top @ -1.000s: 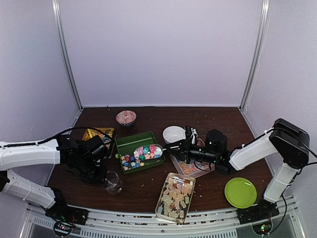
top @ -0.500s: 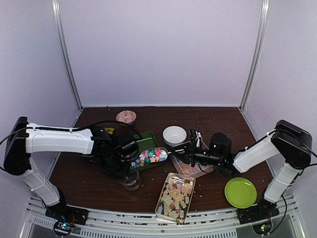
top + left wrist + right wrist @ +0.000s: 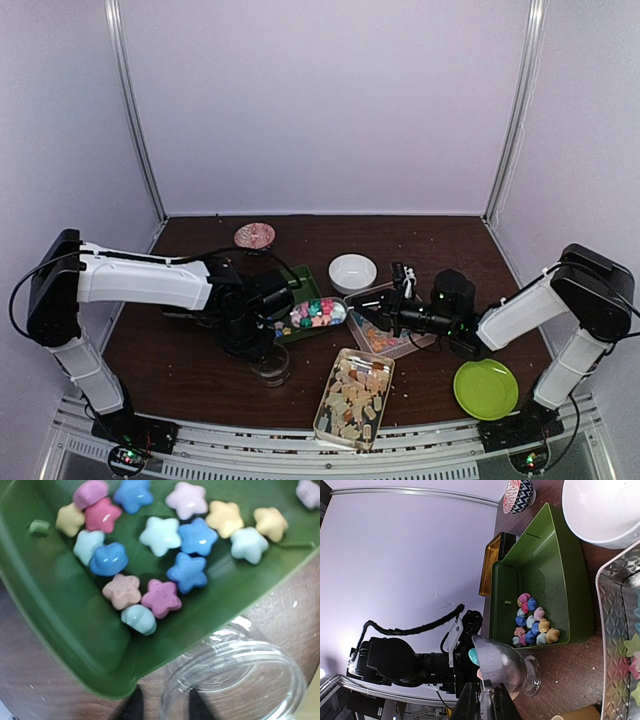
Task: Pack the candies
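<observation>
Star candies (image 3: 192, 572) lie in the near corner of the green tray (image 3: 60, 610); more fill the scoop (image 3: 500, 667) clamped in the right gripper (image 3: 484, 702). The left gripper (image 3: 165, 707) stands parted astride the rim of the glass jar (image 3: 240, 675), near the desk's front edge.

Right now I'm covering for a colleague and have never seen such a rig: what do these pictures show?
A left arm and a right arm work at a table. One picture looks down from above; the other two come from wrist cameras. On the table are a green tray of star candies, a metal tray of beige candies, a white bowl, a green plate and a glass jar. The right tool is shut on a clear scoop of star candies. The left tool sits open astride the jar's rim.
</observation>
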`<action>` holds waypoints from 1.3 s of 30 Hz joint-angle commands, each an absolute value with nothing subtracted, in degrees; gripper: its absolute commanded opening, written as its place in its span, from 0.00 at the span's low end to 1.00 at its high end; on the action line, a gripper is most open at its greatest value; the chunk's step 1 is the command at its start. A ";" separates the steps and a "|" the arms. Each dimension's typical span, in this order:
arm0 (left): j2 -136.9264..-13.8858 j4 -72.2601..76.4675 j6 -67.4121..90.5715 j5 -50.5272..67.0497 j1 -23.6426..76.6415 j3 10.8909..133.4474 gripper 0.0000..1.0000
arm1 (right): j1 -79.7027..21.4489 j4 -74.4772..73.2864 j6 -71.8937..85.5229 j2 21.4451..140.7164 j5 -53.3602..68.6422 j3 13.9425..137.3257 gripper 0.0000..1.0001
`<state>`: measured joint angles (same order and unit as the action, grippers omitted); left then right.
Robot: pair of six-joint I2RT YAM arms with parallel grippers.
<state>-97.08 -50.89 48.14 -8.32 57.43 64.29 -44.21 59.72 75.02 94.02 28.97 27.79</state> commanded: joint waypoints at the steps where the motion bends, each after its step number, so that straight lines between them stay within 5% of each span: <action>1: -93.07 -50.10 46.79 -8.44 57.57 65.00 0.46 | -43.77 63.02 75.06 91.81 29.89 27.34 0.00; 4: -89.74 -50.50 46.58 -8.59 57.57 64.37 0.74 | -43.77 61.85 74.57 90.82 30.16 27.29 0.00; 9: -82.20 -53.13 45.60 -13.27 57.44 64.91 0.96 | -43.87 60.37 74.06 89.86 31.74 27.90 0.00; 17: -70.96 -50.32 41.79 -16.68 46.13 63.01 0.97 | -45.57 54.13 72.92 89.73 33.20 30.89 0.00; 27: -69.26 -51.77 29.76 -16.27 28.63 74.61 0.97 | -49.94 49.22 72.44 92.90 32.96 36.14 0.00; 39: -70.71 -50.04 25.24 -19.93 25.26 76.83 0.96 | -52.11 41.45 69.76 93.47 31.99 38.55 0.00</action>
<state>-70.76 -52.38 27.22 -17.80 25.80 77.36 -51.66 43.79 71.85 93.43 32.34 35.90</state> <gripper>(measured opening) 0.966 0.091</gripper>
